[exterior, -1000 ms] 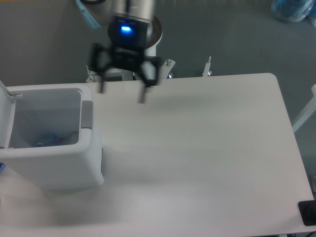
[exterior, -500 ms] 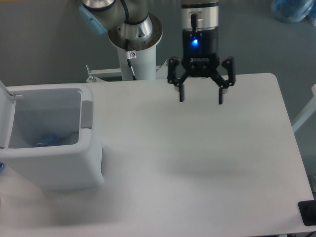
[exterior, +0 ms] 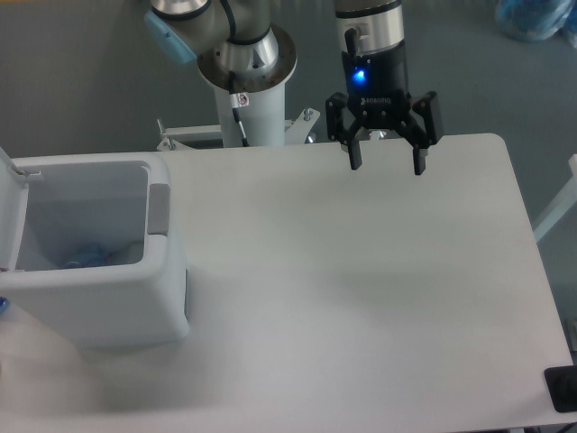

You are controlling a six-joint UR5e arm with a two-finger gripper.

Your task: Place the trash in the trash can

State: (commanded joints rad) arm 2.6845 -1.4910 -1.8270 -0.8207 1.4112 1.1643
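The white trash can [exterior: 99, 307] stands at the table's left edge with its lid [exterior: 9, 212] swung open to the left and a grey tab [exterior: 159, 208] on its right rim. Inside it lies trash [exterior: 90, 255]: clear plastic with a bit of blue showing at the bottom. My gripper [exterior: 386, 163] hangs open over the far side of the table, well to the right of the can, with nothing between its fingers.
The arm's base column [exterior: 245, 86] rises behind the table's far edge. A black object [exterior: 563, 388] sits at the table's front right corner. A blue bag [exterior: 532, 18] lies on the floor at the far right.
My open gripper has swung from near the trash can rightward along the far edge of the table, then a little further right. The can's contents have not moved.
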